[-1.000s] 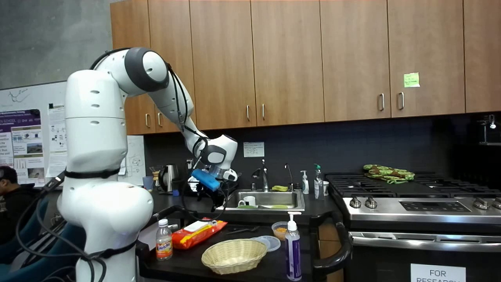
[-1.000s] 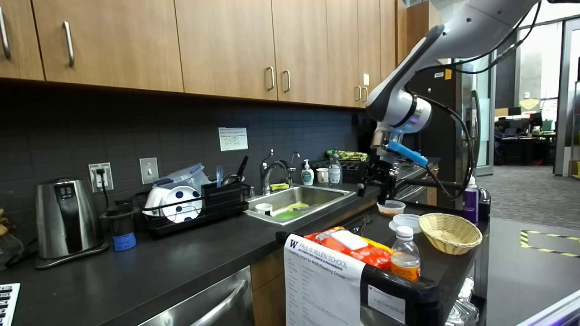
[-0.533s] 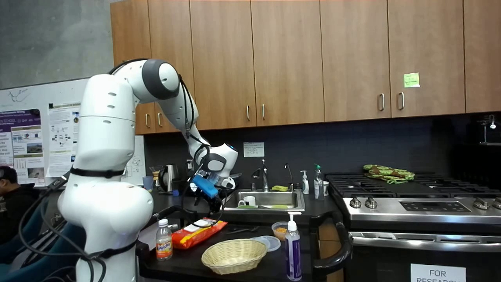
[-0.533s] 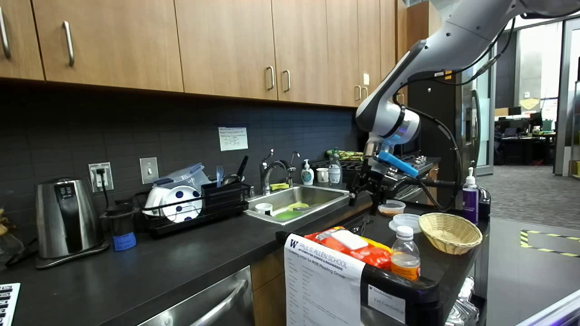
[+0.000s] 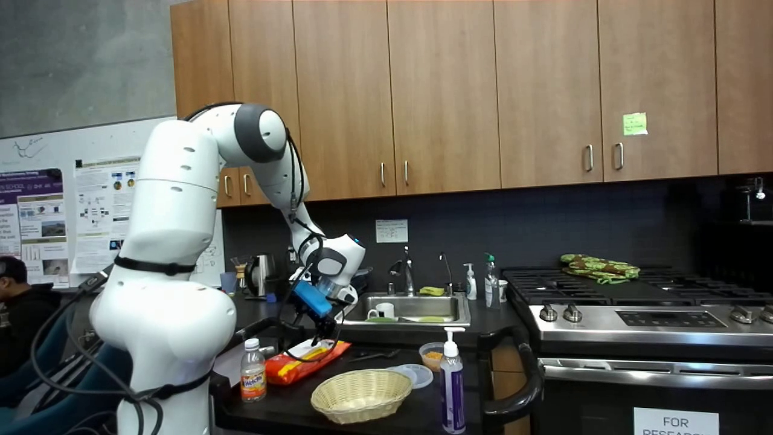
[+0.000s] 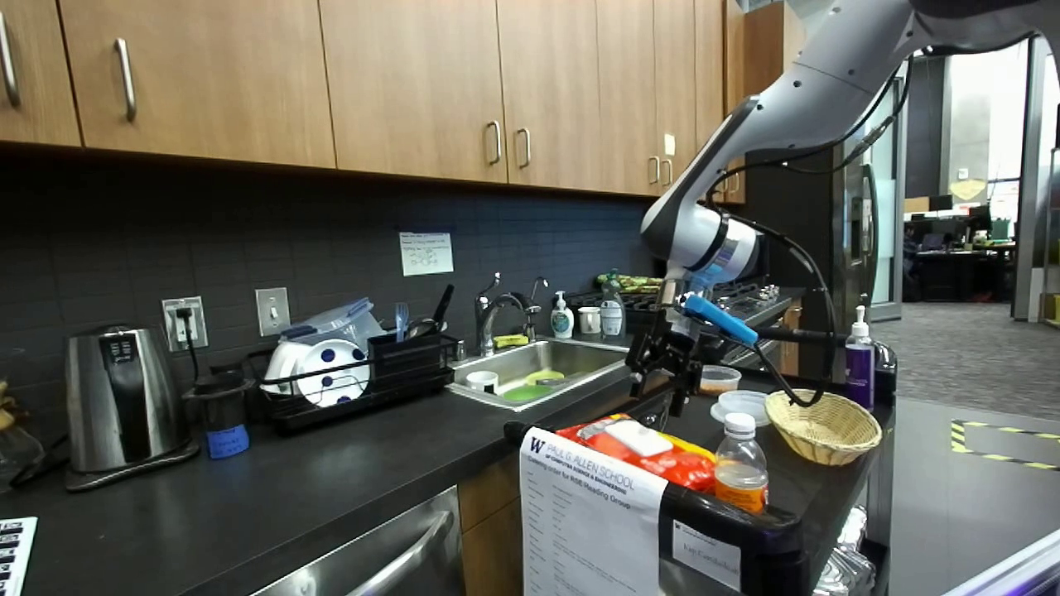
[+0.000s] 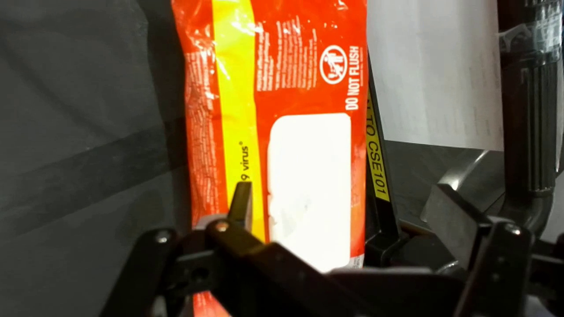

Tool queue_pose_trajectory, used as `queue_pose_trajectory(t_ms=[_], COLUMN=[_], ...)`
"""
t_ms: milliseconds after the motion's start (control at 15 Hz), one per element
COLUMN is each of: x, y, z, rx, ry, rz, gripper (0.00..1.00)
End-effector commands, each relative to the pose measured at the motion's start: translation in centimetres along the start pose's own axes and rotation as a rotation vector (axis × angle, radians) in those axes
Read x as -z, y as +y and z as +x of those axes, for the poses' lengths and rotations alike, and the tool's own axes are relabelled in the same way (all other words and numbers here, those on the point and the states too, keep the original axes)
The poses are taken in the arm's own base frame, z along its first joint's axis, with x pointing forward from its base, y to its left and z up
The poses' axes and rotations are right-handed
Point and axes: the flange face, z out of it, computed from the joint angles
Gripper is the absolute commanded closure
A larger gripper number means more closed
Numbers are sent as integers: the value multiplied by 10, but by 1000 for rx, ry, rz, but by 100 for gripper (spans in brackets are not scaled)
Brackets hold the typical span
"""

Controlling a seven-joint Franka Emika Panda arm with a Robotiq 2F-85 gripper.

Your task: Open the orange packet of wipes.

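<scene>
The orange packet of wipes (image 5: 311,362) lies on the black cart and also shows in an exterior view (image 6: 691,468) beside the bottle. In the wrist view the packet (image 7: 304,99) runs from top to bottom, with a yellow stripe and a white lid (image 7: 310,185) lying flat on it. My gripper (image 7: 341,187) is open and empty. One fingertip is over the yellow stripe, the other beyond the packet's right edge. In an exterior view the gripper (image 6: 658,399) hangs tilted above the packet's far end, apart from it. The packet's lower part is hidden behind the gripper.
A juice bottle (image 5: 253,380) stands close to the packet's near end. A woven basket (image 5: 361,396), plastic lids (image 5: 418,374), a small tub (image 5: 432,355) and a purple pump bottle (image 5: 452,393) share the cart. The cart's raised rim with a paper (image 6: 588,521) borders the packet.
The arm has leaned forward and lowered. The gripper has come down and closer to the packet. The packet and the other objects have not moved.
</scene>
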Motion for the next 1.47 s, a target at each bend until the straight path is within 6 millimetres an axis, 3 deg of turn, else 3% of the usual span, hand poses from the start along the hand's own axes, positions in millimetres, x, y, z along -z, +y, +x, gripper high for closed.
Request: queue_pose_trajectory(t_ms=[0,267,667,1000,1400], x=[-10,-20,-24,-32,-18], y=[4,5,-13,-18,-17], z=[6,9,15,17,22], rx=[16,37,99,125,156], ry=[-10,-30,-45,-68,-71], rz=[30,39,68,74,88], gripper=[0,0,0,0,0])
